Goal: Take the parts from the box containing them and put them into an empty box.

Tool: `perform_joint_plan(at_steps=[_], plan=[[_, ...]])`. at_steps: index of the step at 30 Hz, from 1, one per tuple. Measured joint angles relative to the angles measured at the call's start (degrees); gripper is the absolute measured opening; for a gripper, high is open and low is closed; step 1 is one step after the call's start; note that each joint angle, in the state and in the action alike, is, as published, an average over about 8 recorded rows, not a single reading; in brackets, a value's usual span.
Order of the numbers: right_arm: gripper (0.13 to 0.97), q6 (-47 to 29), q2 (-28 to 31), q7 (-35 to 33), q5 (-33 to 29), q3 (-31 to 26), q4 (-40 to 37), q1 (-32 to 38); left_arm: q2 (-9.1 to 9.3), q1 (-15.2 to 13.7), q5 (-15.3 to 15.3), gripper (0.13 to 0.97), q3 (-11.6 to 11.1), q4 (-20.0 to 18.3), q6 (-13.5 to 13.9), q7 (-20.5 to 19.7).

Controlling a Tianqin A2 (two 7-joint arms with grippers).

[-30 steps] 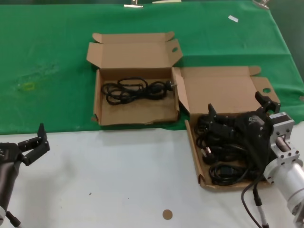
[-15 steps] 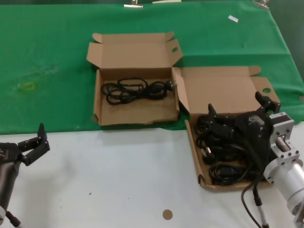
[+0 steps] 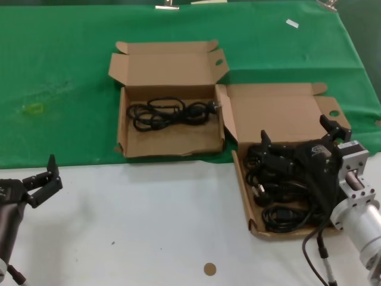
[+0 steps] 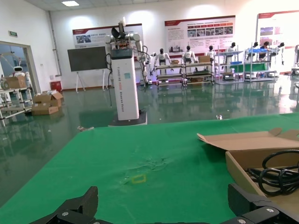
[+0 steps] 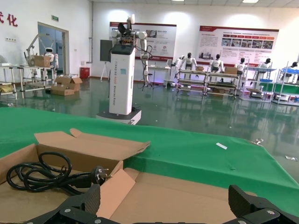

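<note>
A robotics lab or showroom hall: behind the green table (image 4: 140,163), a white robot tower (image 4: 124,79) stands on a glossy green floor, with humanoid robots (image 5: 188,63), shelving and wall posters (image 5: 237,44) beyond it

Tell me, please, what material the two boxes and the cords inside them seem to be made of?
Both boxes: brown matte cardboard, judging by the folded flaps and raw edges. The cords: probably black rubber or plastic sheathing, slightly glossy, coiled in flexible loops.

Both boxes, the far one (image 3: 169,98) and the near one (image 3: 286,143), are matt brown cardboard; the cords (image 3: 169,113) look smooth black plastic; green cloth (image 3: 59,77) covers the far part of the smooth white worktop (image 3: 137,226).
</note>
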Motion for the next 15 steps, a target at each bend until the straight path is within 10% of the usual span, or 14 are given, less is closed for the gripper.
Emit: perform_joint_plan(at_steps=[15], plan=[[0.966, 0.0, 0.0, 0.0, 0.0, 0.0, 0.0, 0.0, 0.0, 0.0, 0.0, 0.966, 0.0, 0.0, 0.0, 0.0]])
